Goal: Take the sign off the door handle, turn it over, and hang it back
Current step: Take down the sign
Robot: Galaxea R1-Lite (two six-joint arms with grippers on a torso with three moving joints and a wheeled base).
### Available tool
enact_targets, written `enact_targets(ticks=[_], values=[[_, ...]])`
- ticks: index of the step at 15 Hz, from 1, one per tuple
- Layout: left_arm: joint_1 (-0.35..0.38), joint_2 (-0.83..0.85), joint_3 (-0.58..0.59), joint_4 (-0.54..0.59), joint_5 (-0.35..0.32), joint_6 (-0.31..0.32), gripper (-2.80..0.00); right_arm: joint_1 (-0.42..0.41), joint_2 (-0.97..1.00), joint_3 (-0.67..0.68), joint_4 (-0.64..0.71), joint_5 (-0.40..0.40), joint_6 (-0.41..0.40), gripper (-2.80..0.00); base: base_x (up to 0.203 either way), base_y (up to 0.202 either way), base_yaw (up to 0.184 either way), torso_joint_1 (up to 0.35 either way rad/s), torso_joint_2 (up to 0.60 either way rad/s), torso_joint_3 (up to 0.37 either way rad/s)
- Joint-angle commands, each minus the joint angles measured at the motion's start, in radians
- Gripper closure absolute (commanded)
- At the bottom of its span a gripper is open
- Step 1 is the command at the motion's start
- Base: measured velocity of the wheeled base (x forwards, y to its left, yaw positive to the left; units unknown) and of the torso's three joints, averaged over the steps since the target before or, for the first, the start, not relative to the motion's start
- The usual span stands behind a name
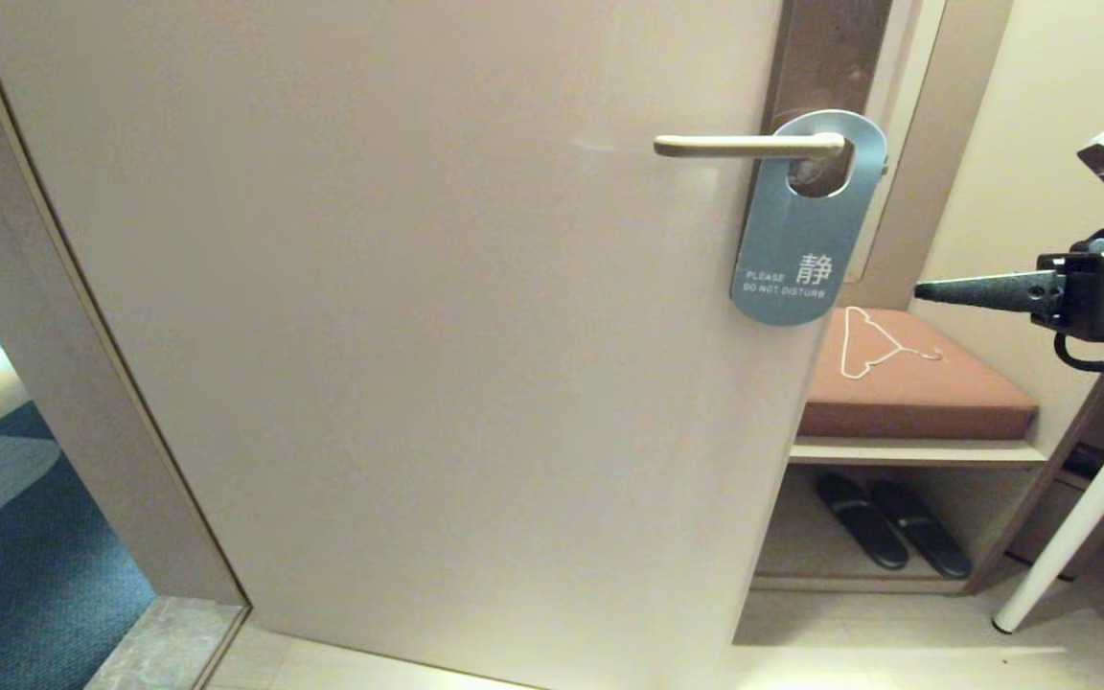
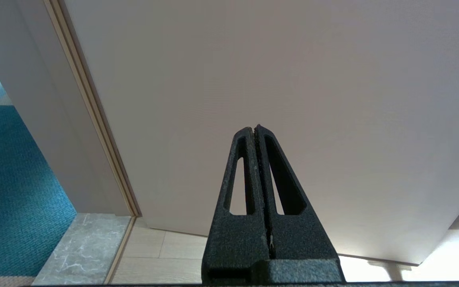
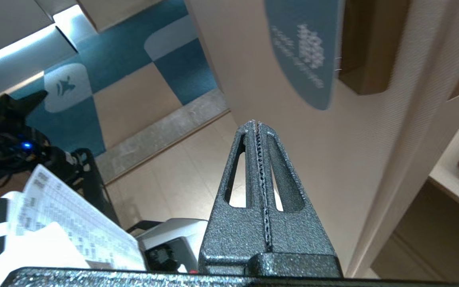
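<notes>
Right tool [image 1: 921, 289], closed, clear beside sign's [image 1: 806, 225] edge.

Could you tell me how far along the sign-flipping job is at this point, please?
Nothing is done yet: the sign hangs on the door handle with its blue-grey DO NOT DISTURB face outward. In hand: the right gripper, shut and empty, is raised beside the door edge, level with the sign's lower end and clear of it. The left gripper is shut, low before the door. Left: lifting the sign off, turning it over, rehanging it.

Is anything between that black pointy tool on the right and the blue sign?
No. In the head view, only open air separates the shut right tool from the sign.
</notes>
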State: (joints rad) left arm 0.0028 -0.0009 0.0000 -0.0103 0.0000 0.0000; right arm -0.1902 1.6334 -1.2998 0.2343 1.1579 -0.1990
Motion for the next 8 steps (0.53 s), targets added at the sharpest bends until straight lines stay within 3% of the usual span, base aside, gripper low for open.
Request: enact_targets(ticks=[1, 2, 3, 8], values=[[0.0, 0.001, 0.0, 0.0, 0.0, 0.0, 0.0, 0.0, 0.049, -0.028, 0.002, 0.006, -0.005, 0.0, 0.0, 0.0, 0.0, 0.0, 0.0, 0.0], [0.0, 0.001, 0.0, 0.0, 0.0, 0.0, 0.0, 0.0, 0.063, -0.048, 0.002, 0.006, -0.005, 0.0, 0.0, 0.0, 0.0, 0.0, 0.0, 0.0], [0.0, 0.001, 0.0, 0.0, 0.0, 0.0, 0.0, 0.001, 0.075, -0.065, 0.002, 0.006, -0.005, -2.8, 0.0, 0.0, 0.0, 0.0, 0.0, 0.0], [0.0, 0.001, 0.0, 0.0, 0.0, 0.0, 0.0, 0.0, 0.086, -0.06, 0.005, 0.004, -0.091, -2.8, 0.0, 0.0, 0.0, 0.0, 0.0, 0.0]])
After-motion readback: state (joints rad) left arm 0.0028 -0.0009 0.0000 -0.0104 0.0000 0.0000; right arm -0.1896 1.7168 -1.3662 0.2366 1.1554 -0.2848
